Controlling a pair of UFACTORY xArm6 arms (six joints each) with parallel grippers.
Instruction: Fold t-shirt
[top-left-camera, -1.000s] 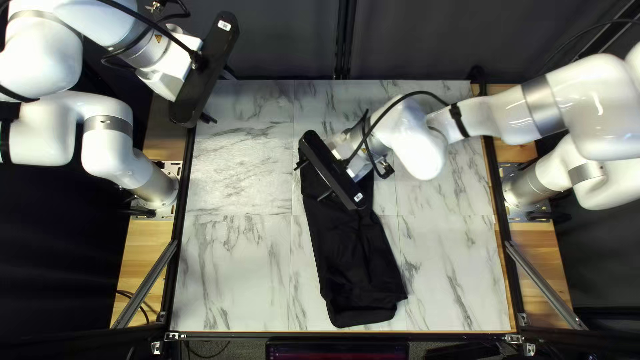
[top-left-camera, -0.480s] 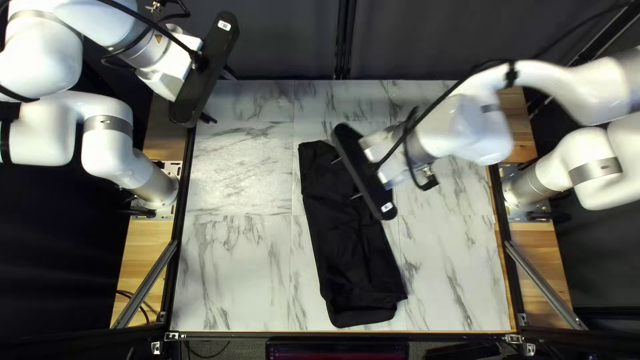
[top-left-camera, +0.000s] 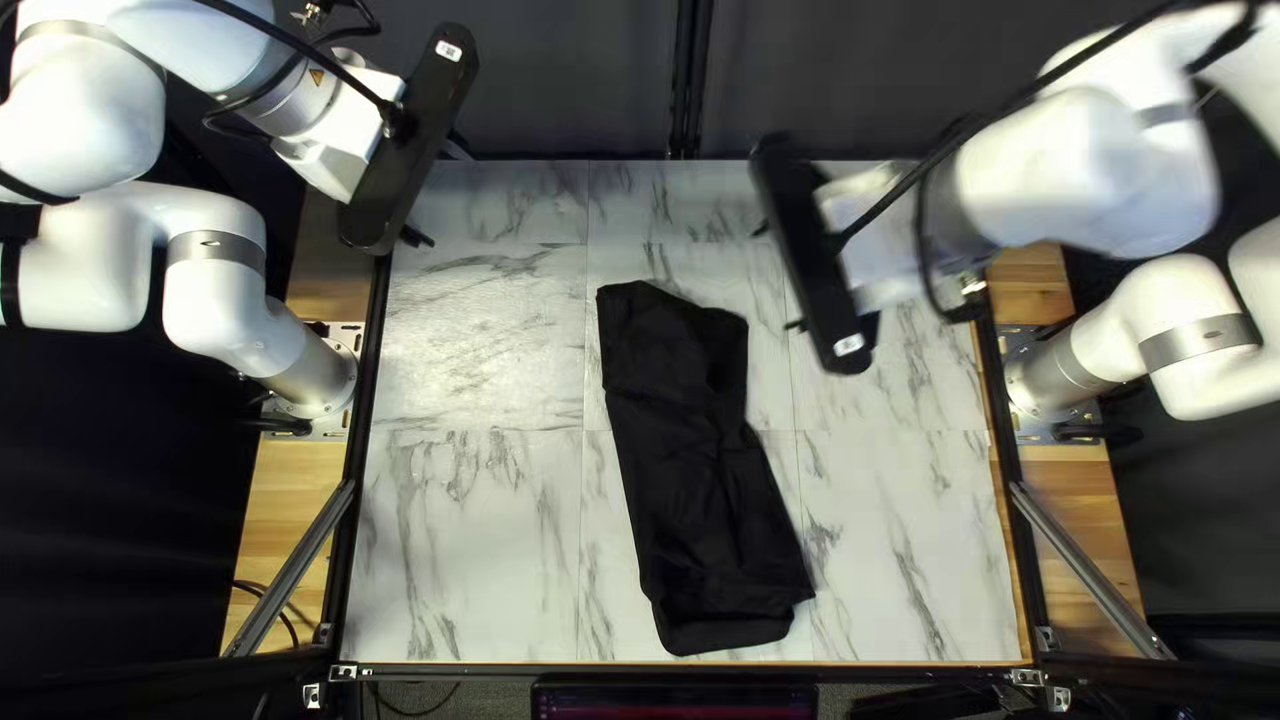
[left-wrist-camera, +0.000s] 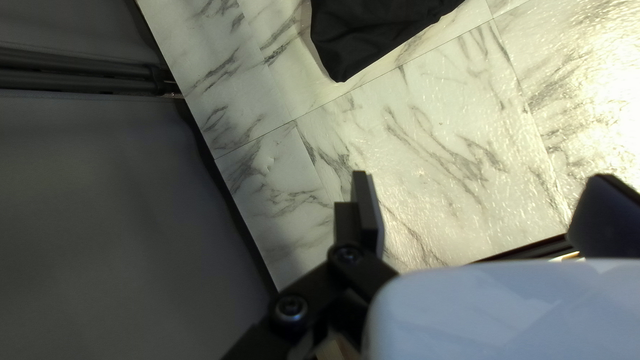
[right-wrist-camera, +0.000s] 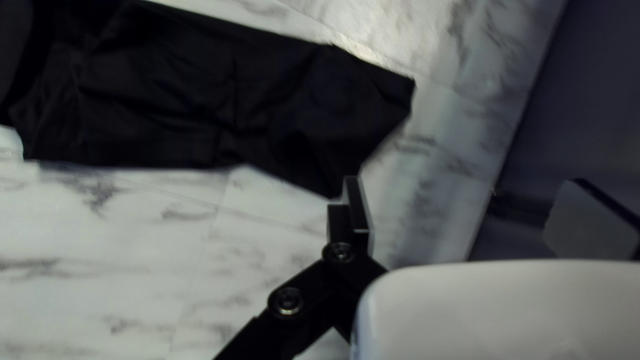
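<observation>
Our left gripper (top-left-camera: 438, 191) and right gripper (top-left-camera: 778, 278) both have their fingers apart. The t-shirt (top-left-camera: 700, 480) is black and creased, a long, slanting strip lying mid-way across our white, grey-veined table (top-left-camera: 467, 534). Behind hangs a dark curtain (top-left-camera: 560, 80). We count two grippers, one t-shirt, one table.

We count one black t-shirt (top-left-camera: 700, 480) on the table (top-left-camera: 467, 534), two arms (top-left-camera: 87, 120), one left pincer (top-left-camera: 442, 191) and one right pincer (top-left-camera: 779, 278), two fingers (left-wrist-camera: 368, 207) apiece. By the side edges we see two metal struts (top-left-camera: 291, 567); beyond the near edge, one screen (top-left-camera: 674, 703) and one dark object (top-left-camera: 934, 703), perhaps a keyboard.
</observation>
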